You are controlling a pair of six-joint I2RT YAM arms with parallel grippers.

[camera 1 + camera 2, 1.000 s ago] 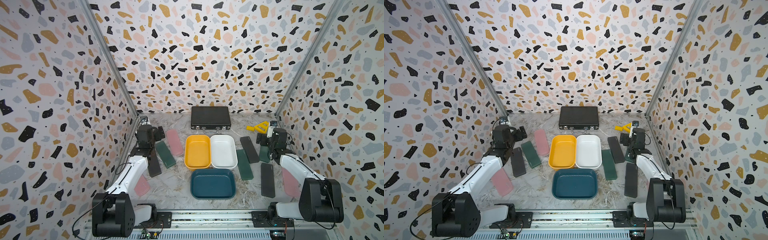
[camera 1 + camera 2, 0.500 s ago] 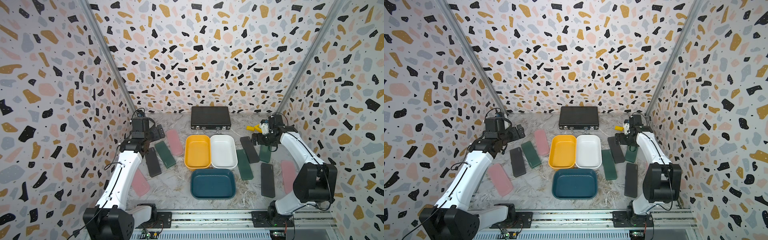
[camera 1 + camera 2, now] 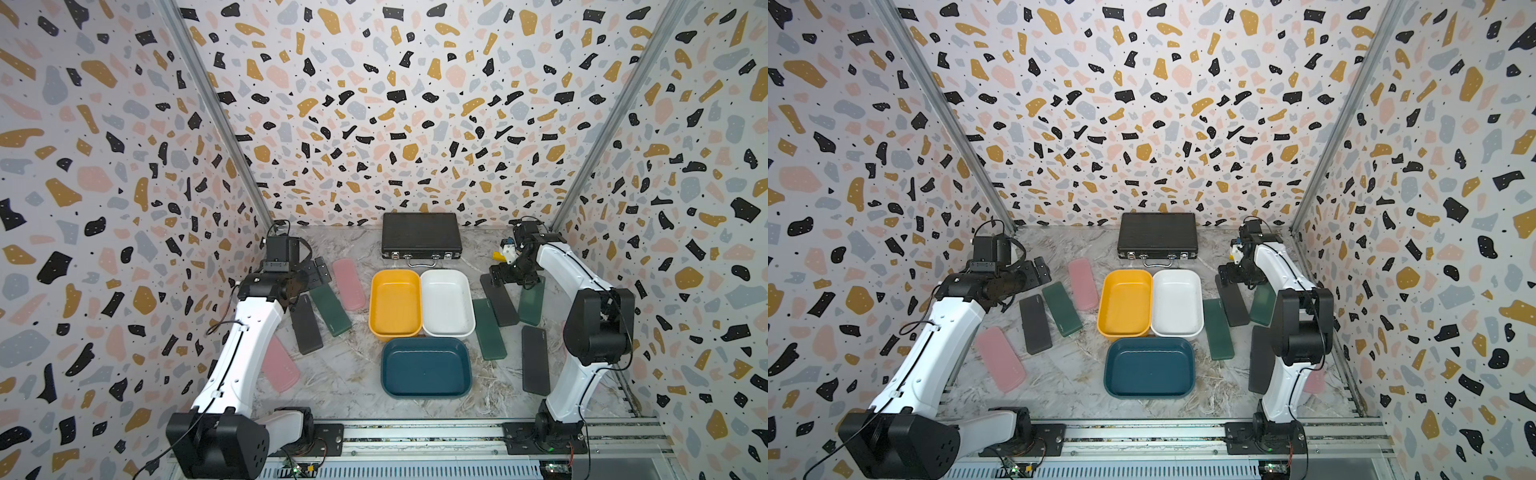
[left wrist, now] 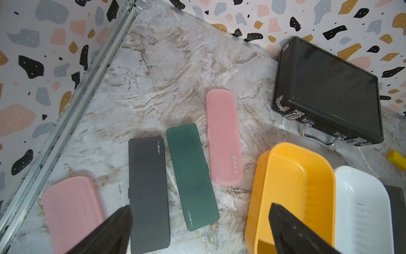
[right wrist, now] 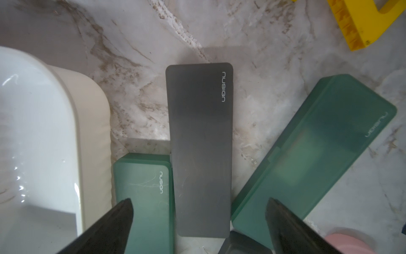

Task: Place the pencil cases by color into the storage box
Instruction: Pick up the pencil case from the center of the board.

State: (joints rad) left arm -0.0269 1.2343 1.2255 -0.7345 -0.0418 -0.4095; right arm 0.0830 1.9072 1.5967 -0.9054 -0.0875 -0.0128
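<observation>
The right fingers (image 5: pixel 105 231) are hovering, spread and empty, over a black pencil case (image 5: pixel 200 149) on the counter (image 5: pixel 153 33); the left fingers (image 4: pixel 109 233) are likewise gaping. With green cases (image 5: pixel 307 158) crowding it, a closing pinch could be snagging a neighbour.

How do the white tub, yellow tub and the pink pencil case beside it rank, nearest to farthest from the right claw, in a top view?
1. white tub, next to the right claw.
2. yellow tub, one over.
3. pink pencil case, on the yellow tub's far side.
</observation>
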